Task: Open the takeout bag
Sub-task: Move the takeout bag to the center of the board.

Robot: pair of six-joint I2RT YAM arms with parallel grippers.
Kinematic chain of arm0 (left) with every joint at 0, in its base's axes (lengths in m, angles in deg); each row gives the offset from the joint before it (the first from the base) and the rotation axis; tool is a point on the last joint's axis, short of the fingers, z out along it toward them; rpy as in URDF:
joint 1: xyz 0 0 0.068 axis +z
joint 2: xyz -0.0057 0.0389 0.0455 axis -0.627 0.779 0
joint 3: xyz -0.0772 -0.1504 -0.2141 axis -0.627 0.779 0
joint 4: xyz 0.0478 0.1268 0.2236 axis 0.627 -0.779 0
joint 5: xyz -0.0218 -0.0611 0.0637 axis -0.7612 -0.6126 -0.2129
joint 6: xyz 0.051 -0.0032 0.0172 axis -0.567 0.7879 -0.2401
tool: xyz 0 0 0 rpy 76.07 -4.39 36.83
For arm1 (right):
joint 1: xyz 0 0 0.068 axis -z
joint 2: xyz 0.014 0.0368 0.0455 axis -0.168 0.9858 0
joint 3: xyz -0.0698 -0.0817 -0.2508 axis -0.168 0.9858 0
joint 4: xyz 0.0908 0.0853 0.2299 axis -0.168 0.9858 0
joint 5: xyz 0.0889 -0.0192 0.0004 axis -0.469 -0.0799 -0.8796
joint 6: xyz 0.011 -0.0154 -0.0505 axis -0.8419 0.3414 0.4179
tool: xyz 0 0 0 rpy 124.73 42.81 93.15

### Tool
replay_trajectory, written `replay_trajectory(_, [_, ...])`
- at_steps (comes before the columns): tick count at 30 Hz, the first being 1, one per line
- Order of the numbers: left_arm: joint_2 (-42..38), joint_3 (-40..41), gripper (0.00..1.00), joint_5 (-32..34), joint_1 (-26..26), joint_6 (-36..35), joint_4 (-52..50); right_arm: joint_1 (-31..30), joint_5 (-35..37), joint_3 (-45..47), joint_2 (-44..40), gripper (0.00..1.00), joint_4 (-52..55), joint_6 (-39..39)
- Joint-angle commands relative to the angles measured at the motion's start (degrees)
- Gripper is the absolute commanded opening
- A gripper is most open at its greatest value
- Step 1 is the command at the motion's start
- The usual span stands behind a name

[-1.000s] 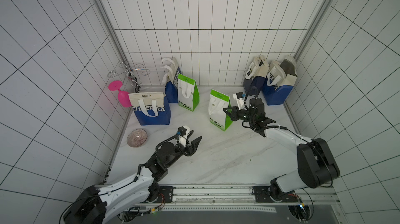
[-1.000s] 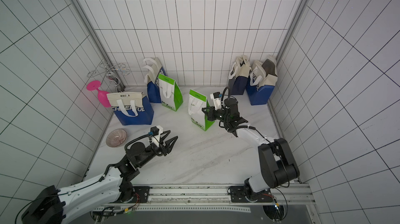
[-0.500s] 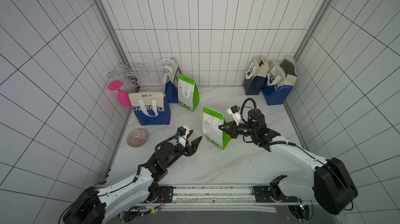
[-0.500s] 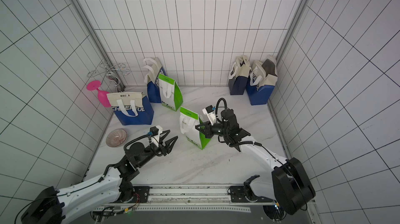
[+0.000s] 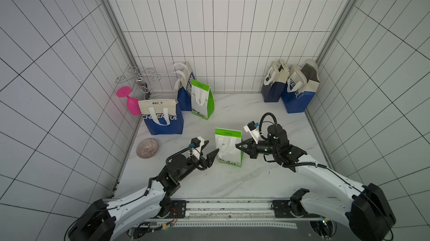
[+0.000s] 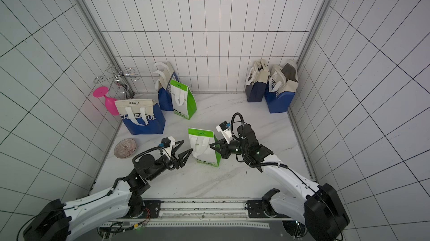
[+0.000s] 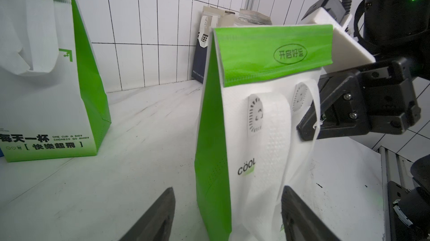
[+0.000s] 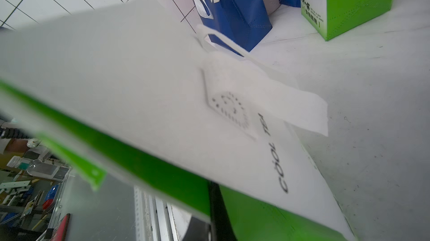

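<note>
In both top views my left claw (image 5: 213, 146) is spread wide and empty. Its tips are just short of the white face of the takeout bag (image 5: 229, 146), which stands upright between my two claws. My right claw (image 5: 238, 146) is clamped tight on the bag's far edge, opposite the left one.

From the left wrist, the bag's lower corner sits between my open fingers (image 7: 162, 212), and I see no contact. The green flap (image 7: 272, 51) is folded down, well above this claw, and the handle (image 7: 274, 135) hangs loose just in front of it. My right claw nips white fabric beside that handle.

From the right wrist, the bag lies blurred right against the claw, so I cannot tell how much fabric is caught.

The pinch looks thin. If my left claw closes here, I judge it would take the handle or the wall, not the flap. A pull could then twist the light bag out of my right claw or tip it over.
</note>
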State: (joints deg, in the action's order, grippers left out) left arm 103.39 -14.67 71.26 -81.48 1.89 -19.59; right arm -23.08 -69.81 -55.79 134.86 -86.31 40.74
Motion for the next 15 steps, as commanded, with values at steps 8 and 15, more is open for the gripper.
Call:
replay_trajectory(8, [13.0,-2.0,0.69,-7.4,-0.1,-2.3,11.8,-0.5,4.1,3.9,-1.7,0.05,4.0,0.5])
replay_trajectory(15, [22.7,-4.6,0.63,-10.7,-0.1,-2.4,17.8,-0.4,6.8,3.8,-3.5,0.22,6.3,-0.4])
